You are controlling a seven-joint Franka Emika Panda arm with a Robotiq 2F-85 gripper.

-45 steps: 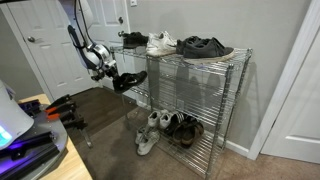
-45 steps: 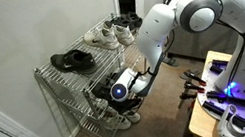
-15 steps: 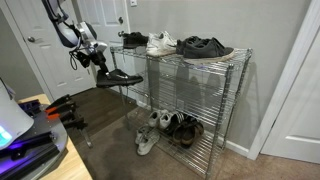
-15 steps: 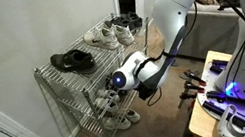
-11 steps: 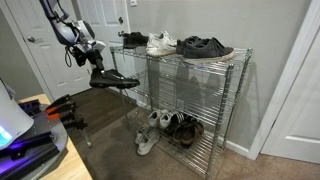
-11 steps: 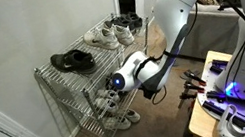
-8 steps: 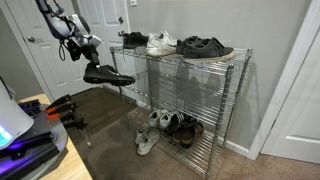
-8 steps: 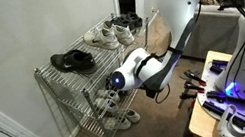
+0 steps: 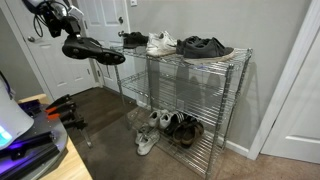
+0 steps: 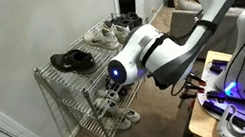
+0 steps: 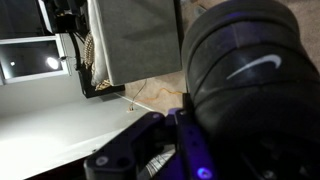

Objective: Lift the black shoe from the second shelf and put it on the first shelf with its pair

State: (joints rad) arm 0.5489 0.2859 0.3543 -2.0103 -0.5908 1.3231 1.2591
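My gripper (image 9: 76, 36) is shut on the black shoe (image 9: 93, 50) and holds it in the air left of the rack, about level with the first shelf (image 9: 200, 62). The shoe fills the right of the wrist view (image 11: 240, 80), with a gripper finger beside it. Its pair (image 9: 133, 40) lies at the far end of the first shelf and also shows in an exterior view (image 10: 127, 20). The second shelf (image 9: 200, 100) looks bare. In that exterior view the arm (image 10: 167, 59) hides the held shoe.
White sneakers (image 9: 161, 43) and bulky dark grey sneakers (image 9: 205, 47) share the top tier. Several shoes (image 9: 165, 128) lie on the bottom tier. A white door (image 9: 60, 60) stands behind the gripper. A desk with gear (image 9: 30, 140) is at the lower left.
The gripper has carried the black shoe up and away from the rack, from about middle-tier height to top-tier height. The arm has swung away from the rack in an exterior view.
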